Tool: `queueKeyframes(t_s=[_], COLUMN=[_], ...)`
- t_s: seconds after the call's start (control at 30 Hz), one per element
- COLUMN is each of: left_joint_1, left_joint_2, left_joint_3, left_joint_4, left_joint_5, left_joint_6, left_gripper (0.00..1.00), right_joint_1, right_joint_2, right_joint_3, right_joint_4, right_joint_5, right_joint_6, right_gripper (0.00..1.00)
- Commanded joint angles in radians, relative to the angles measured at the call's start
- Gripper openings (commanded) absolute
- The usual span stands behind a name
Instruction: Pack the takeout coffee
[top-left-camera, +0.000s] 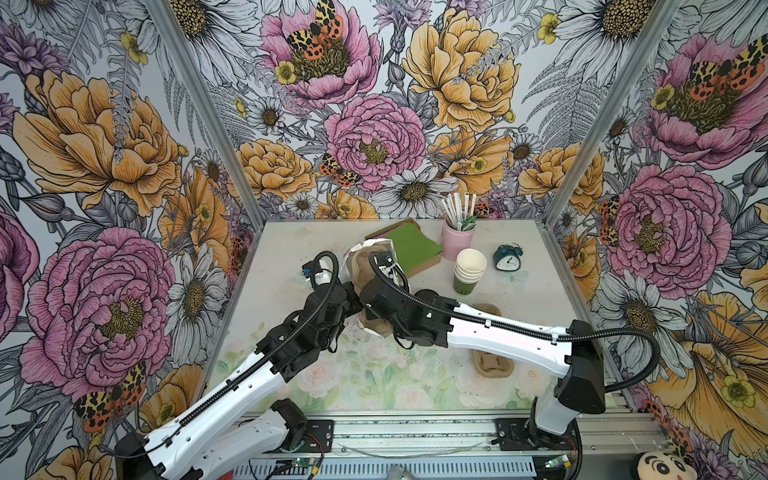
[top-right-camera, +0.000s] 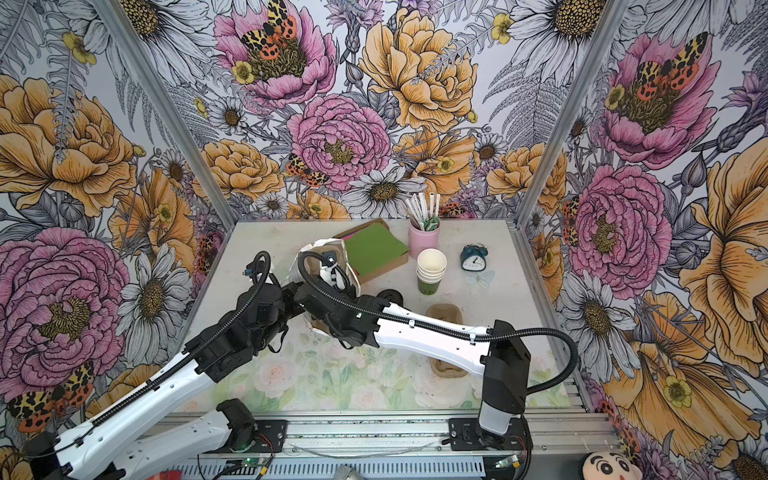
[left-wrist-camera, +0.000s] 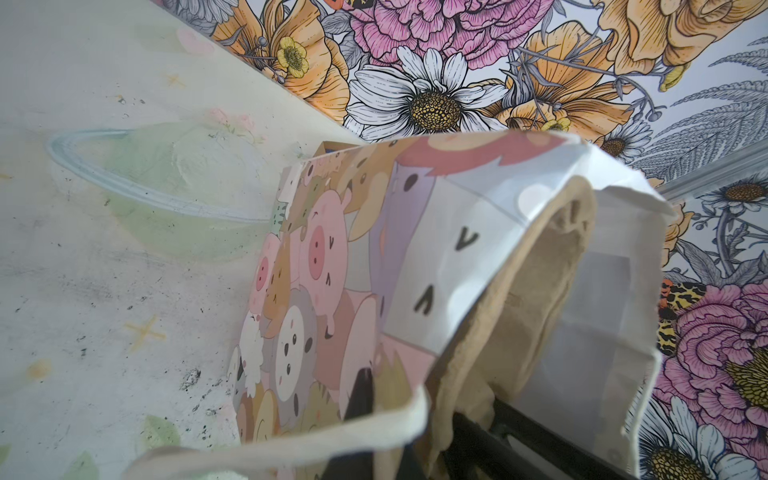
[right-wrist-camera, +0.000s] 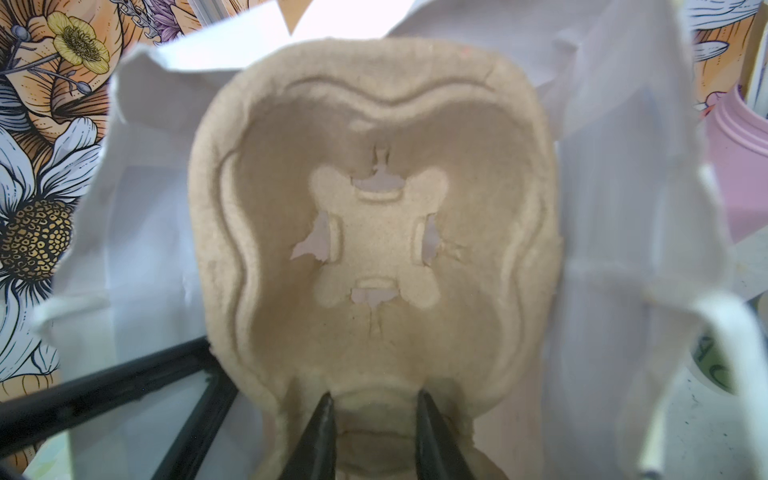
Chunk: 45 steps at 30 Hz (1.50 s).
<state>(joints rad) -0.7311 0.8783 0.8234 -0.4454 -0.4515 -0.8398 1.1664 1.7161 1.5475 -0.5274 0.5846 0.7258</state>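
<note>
in both top views the cartoon-print paper bag (top-left-camera: 347, 266) stands open mid-table, with your two arms meeting over it. the left gripper (top-left-camera: 353, 301) sits at the bag's left edge. the right arm (top-left-camera: 478, 328) reaches across and dips into the bag's mouth. right of the bag stands a stack of lidless paper cups (top-left-camera: 469, 270). between that stack and the bag a dark round thing (top-right-camera: 390, 296) peeks past the arm. it is too hidden to say whether it is the lidded cup or spare lids. one spare pulp carrier lies right of the bag.

in the left wrist view a pulp cup carrier (left-wrist-camera: 519, 291) stands on edge inside the bag's mouth. the left jaws are closed and look pinched on the bag's rim beside its white handle (left-wrist-camera: 291, 440), holding the mouth open.

in the right wrist view the right gripper (right-wrist-camera: 374, 403) has its jaws clamped on the carrier's near end, with pulp between the fingers. the one cup well in view is empty, and the bag's white walls surround the carrier.

you are early in the job, i'd say. the carrier is only going into the bag. the takeout coffee shows clearly in no view and is not in the bag. you have yet to seat and release the carrier, then fetch the cup and lower it in.
</note>
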Motion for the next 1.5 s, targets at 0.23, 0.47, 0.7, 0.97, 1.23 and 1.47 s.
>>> queueKeyframes(t_s=[0.23, 0.47, 0.7, 0.97, 1.23, 1.47], left_joint_1=[-0.011, -0.011, -0.011, -0.011, -0.008, -0.001], left_joint_2=[-0.015, -0.015, -0.021, -0.033, -0.050, -0.114], left_joint_3=[-0.012, -0.007, -0.002, -0.011, -0.030, -0.075], left_joint_4=[0.030, 0.031, 0.033, 0.035, 0.037, 0.037], left_joint_5=[0.002, 0.016, 0.043, 0.047, 0.054, 0.054], left_joint_6=[-0.015, -0.015, -0.005, -0.005, -0.004, 0.006], left_gripper=[0.00, 0.00, 0.00, 0.00, 0.00, 0.00], right_joint_1=[0.029, 0.016, -0.021, -0.060, -0.066, -0.039], right_joint_2=[-0.015, 0.023, 0.093, 0.143, 0.211, 0.162], right_joint_3=[-0.020, 0.024, 0.104, 0.146, 0.213, 0.201], right_joint_4=[-0.038, -0.066, -0.066, -0.081, -0.083, -0.081], right_joint_5=[0.014, 0.021, -0.016, -0.085, -0.094, -0.046], right_joint_6=[0.047, 0.048, 0.026, 0.040, 0.032, -0.013], right_gripper=[0.12, 0.13, 0.12, 0.12, 0.12, 0.11])
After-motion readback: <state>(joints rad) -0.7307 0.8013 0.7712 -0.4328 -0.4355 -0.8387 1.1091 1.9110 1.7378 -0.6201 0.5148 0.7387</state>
